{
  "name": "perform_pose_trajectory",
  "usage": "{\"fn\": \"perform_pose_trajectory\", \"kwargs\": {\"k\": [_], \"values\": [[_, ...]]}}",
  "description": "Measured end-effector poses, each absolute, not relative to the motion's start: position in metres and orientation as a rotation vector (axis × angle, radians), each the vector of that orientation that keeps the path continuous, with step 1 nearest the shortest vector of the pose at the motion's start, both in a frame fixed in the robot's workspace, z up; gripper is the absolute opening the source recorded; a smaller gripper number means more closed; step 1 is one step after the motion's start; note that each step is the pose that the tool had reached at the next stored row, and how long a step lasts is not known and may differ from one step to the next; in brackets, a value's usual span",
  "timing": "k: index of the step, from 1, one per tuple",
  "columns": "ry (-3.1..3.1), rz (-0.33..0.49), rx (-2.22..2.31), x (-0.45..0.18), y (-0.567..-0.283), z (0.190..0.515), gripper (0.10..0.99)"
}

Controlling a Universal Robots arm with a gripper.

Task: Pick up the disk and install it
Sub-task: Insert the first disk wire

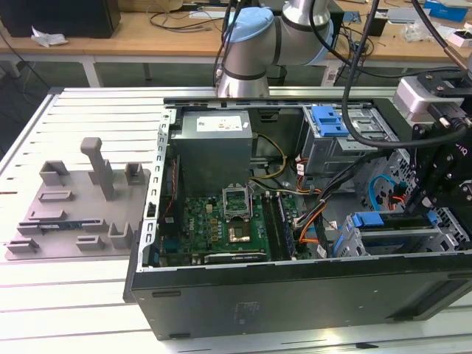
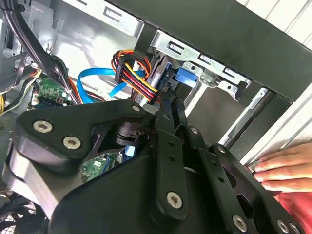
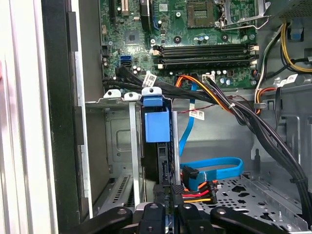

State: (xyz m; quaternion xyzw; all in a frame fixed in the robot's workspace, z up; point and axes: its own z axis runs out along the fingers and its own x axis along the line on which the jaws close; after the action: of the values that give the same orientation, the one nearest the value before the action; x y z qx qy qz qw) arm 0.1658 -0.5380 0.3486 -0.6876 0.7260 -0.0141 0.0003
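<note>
The disk (image 3: 157, 127) stands on edge in a slot of the metal drive cage (image 3: 119, 146) at the case's front corner, its blue bracket tab (image 2: 187, 76) toward the motherboard. In the exterior view the disk (image 1: 377, 221) lies in the cage at the exterior view's right. My black gripper (image 1: 419, 205) reaches down onto it from that side. In both wrist views its fingers (image 3: 152, 210) sit close together on the disk's rear edge, and my gripper (image 2: 168, 101) looks shut on it. The drive's label is hidden.
A hand (image 2: 282, 168) rests by the case's outer wall. Orange, red and black cables (image 3: 214, 95) and a blue data cable (image 3: 214, 170) run beside the cage. A second blue caddy (image 1: 330, 120), the grey power-supply box (image 1: 214, 144) and motherboard (image 1: 221, 221) fill the case. A grey fixture plate (image 1: 74, 206) lies at the exterior view's left.
</note>
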Motion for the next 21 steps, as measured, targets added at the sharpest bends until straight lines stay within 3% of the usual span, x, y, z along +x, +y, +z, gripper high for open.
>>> {"fn": "perform_pose_trajectory", "kwargs": {"k": [21], "values": [[2.281,-0.045,-2.159,0.166,-0.5345,0.3469,0.169]]}}
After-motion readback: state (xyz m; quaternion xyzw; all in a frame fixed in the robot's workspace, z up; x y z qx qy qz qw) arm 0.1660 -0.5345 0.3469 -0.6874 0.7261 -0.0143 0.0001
